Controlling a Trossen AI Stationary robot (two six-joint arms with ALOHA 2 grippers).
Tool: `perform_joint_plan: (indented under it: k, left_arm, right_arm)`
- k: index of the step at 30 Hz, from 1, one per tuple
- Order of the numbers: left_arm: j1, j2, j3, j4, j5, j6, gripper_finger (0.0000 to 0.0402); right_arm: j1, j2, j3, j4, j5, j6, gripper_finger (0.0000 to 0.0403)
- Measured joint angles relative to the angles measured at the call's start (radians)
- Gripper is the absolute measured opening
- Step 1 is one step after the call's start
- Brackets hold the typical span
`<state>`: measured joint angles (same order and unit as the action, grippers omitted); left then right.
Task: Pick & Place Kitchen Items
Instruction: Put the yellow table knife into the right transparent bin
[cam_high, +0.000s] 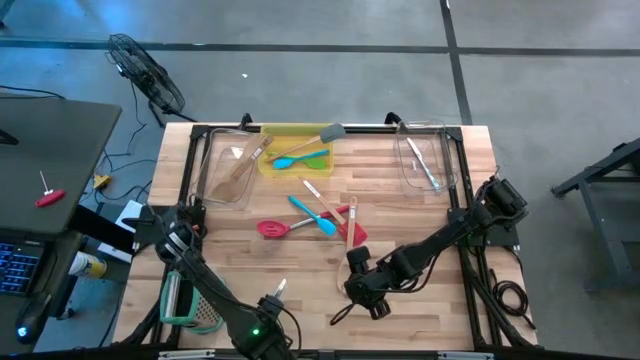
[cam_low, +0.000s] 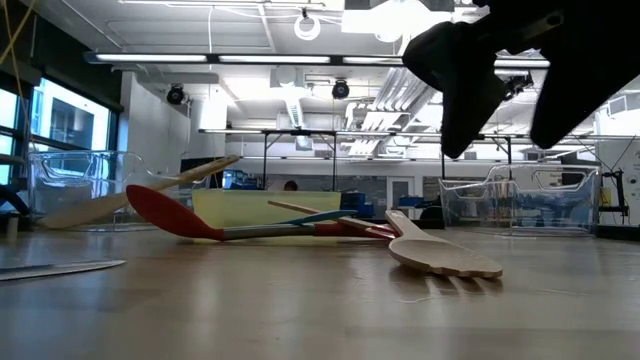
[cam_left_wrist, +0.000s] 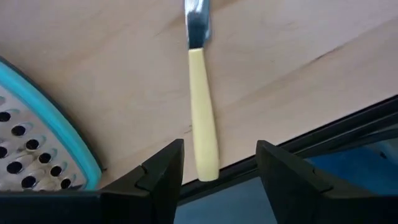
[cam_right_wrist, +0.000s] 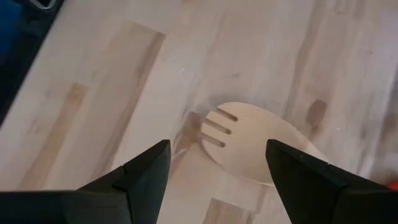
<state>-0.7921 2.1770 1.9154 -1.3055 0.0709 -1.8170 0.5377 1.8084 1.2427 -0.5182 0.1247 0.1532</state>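
Above the wooden fork, right gripper jaws wide, empty.

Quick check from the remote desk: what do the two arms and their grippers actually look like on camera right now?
Both arms are black, jointed and boxy. The left arm shows a small green light near its wrist; the right arm has black cables coiled by its base. The left gripper and right gripper each have two dark, angular, wedge-shaped fingers with flat inner faces. No markings are legible.
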Motion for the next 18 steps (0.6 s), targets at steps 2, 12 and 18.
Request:
perform_joint_plan:
  k: [2, 12, 18]
  left_arm:
    - [0.0, 0.001, -0.007, 0.002, 0.006, 0.003, 0.0193]
    - [0.001, 0.001, -0.066, 0.083, 0.036, 0.034, 0.0193]
    - [0.001, 0.0, -0.091, 0.102, 0.051, 0.031, 0.0193]
  right_arm:
    - [0.0, 0.0, 0.0, 0.0, -0.001, 0.0, 0.0257]
    - [0.016, 0.0, 0.0, -0.001, -0.001, -0.023, 0.0257]
    - [0.025, 0.0, 0.0, 0.001, -0.001, -0.023, 0.0257]
